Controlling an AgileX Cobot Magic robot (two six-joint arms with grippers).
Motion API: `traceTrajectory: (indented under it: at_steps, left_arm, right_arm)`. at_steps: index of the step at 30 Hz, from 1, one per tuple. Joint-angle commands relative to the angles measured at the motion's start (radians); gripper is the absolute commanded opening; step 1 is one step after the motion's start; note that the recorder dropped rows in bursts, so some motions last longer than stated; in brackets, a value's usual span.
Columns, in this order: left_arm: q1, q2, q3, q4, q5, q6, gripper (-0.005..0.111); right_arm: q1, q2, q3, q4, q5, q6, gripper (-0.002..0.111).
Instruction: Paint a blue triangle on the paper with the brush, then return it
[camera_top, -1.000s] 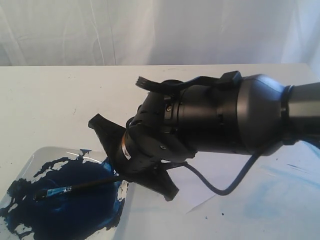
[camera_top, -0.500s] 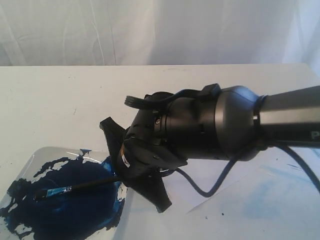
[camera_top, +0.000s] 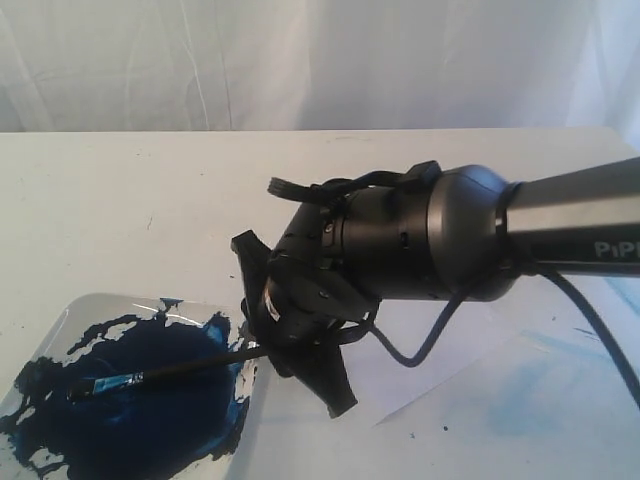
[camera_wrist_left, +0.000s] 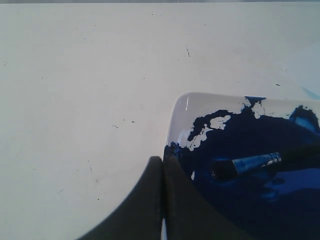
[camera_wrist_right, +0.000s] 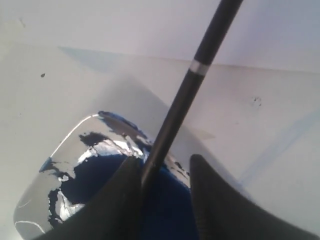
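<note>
The brush (camera_top: 170, 372) is lying in the tray (camera_top: 70, 310), its bristles sitting in the dark blue paint (camera_top: 150, 420) and its handle sticking out over the rim toward the paper (camera_top: 470, 345). The right gripper (camera_top: 290, 322) is reaching across the middle and hovering at the handle's end with its jaws apart. In the right wrist view the handle (camera_wrist_right: 185, 95) is passing between them, leaning against one finger (camera_wrist_right: 125, 195). The left gripper (camera_wrist_left: 162, 159) is hanging short of the tray and the bristles (camera_wrist_left: 225, 169), its fingers pressing together on nothing.
</note>
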Motion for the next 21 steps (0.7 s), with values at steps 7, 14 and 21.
traceTrajectory:
  at_steps: [7, 14, 21]
  left_arm:
    - [-0.009, -0.004, 0.004, -0.005, 0.003, -0.001, 0.000]
    - [-0.009, -0.004, 0.004, -0.005, 0.003, -0.001, 0.000]
    - [-0.009, -0.004, 0.004, -0.005, 0.003, -0.001, 0.000]
  right_arm:
    - [-0.044, 0.001, 0.002, -0.006, -0.033, 0.003, 0.032]
    - [-0.053, 0.019, 0.002, -0.006, -0.085, 0.003, 0.032]
    - [-0.053, 0.031, 0.002, 0.003, -0.104, 0.003, 0.032]
